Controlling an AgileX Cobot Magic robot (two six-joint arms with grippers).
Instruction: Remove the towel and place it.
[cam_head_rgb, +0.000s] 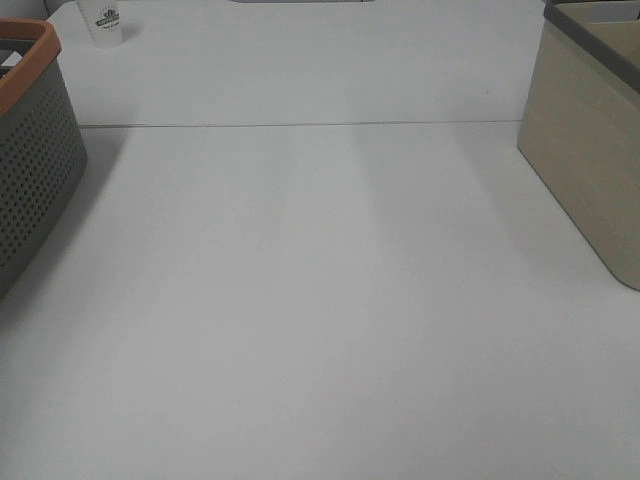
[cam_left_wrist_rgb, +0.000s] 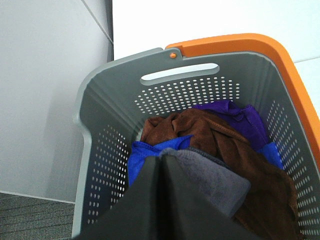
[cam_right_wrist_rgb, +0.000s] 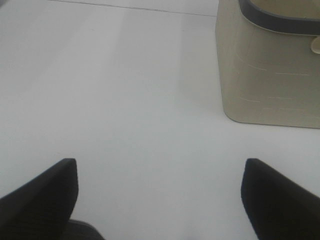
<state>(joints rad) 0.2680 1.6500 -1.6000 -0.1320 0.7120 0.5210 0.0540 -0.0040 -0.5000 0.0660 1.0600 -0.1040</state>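
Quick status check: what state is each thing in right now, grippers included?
left gripper: shut, apparently pinching the towel's edge.
right gripper: open, empty, above the table.
towel: crumpled, in the basket atop other cloths.
basket: upright, holding cloths.
beige bin: upright; contents hidden.
cup: upright.

We see bare tabletop (cam_head_rgb: 320, 320) across the middle, free run for the right end effector (cam_right_wrist_rgb: 160, 167). Grey perforated basket (cam_head_rgb: 35, 170) walls off the left edge, beige bin (cam_head_rgb: 575, 160) the right, small cup (cam_head_rgb: 104, 22) far back left.
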